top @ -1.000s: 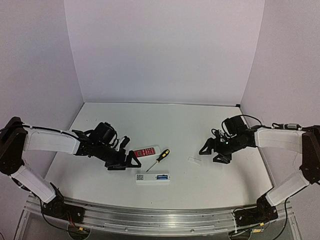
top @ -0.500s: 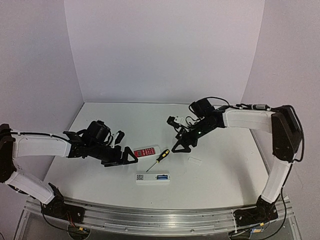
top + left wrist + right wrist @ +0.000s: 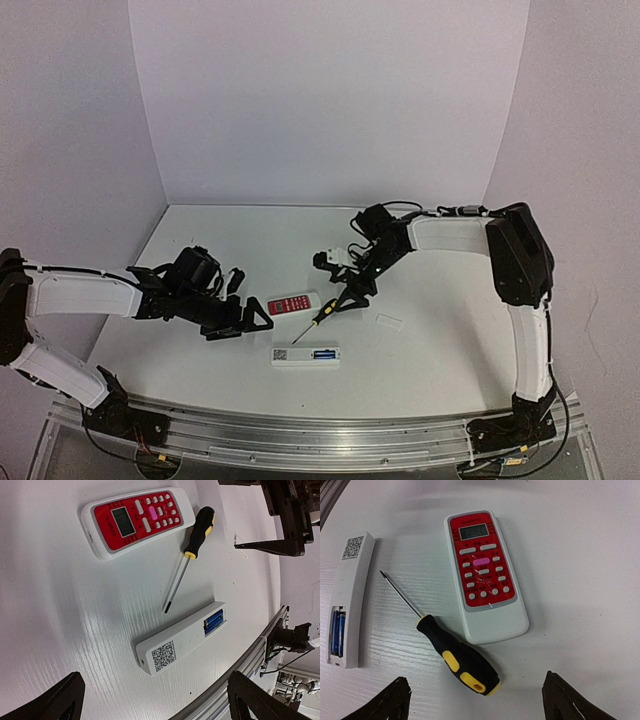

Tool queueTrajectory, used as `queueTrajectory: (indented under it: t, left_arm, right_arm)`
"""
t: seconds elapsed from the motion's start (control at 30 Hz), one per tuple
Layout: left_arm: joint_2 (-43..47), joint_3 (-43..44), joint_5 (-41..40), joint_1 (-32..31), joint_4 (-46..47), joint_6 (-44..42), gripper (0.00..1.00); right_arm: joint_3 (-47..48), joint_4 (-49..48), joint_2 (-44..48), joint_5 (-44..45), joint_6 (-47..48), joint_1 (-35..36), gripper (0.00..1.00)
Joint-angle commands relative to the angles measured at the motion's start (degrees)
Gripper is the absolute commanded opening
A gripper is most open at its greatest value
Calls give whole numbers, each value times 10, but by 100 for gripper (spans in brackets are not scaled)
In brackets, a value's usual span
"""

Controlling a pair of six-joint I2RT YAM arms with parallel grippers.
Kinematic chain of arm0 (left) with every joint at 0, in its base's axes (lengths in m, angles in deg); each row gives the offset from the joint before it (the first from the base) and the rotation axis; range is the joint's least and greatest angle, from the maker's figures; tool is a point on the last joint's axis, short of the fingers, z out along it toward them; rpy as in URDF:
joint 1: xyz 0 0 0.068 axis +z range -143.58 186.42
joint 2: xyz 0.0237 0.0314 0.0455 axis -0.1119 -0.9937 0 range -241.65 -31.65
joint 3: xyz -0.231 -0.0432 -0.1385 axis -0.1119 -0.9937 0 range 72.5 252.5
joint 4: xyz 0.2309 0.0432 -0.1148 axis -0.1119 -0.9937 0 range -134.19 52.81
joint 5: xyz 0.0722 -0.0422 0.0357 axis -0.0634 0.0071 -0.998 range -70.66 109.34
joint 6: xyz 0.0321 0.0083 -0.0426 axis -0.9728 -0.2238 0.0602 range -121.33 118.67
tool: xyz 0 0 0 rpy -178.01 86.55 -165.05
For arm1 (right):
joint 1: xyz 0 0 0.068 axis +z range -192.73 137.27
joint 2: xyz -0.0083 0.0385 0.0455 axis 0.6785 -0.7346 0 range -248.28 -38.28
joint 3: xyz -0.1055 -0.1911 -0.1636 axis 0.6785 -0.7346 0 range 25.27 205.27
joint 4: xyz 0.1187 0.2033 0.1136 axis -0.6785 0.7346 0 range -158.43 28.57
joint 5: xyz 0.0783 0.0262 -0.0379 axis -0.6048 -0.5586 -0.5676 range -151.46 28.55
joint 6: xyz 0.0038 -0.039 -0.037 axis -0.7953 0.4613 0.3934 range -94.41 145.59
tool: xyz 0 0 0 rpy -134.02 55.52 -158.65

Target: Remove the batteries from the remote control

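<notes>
The white remote control [image 3: 305, 355] lies face down near the table's front, QR sticker up and its battery bay uncovered. Two blue batteries [image 3: 324, 354] sit in the bay. The remote also shows in the left wrist view [image 3: 180, 639] with the batteries [image 3: 213, 622], and in the right wrist view [image 3: 351, 597] with the batteries [image 3: 337, 632]. My left gripper [image 3: 250, 300] is open and empty, left of and behind the remote. My right gripper [image 3: 335, 280] is open and empty, over the screwdriver's handle end, behind the remote.
A red-faced remote [image 3: 293, 302] lies face up just behind the white one. A black-and-yellow screwdriver [image 3: 320, 315] lies to its right. A small pale cover piece [image 3: 389, 322] lies further right. The table's metal front rail [image 3: 300, 440] runs close by.
</notes>
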Motion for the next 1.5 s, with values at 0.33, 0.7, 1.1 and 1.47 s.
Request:
queueTrajectory:
  t: [0.33, 0.7, 1.1, 1.47]
  left_arm:
    - [40, 2, -15, 2, -41, 6, 100]
    - [59, -8, -15, 2, -54, 24, 100]
    - [87, -15, -25, 2, -48, 30, 100]
    - [141, 2, -30, 2, 22, 30, 100]
  right_arm:
    - [47, 47, -72, -27, 62, 24, 78]
    - [24, 65, -83, 21, 93, 41, 52]
    - [-37, 64, -15, 80, 118, 52, 0]
    - [-85, 45, 164, 63, -14, 58, 0]
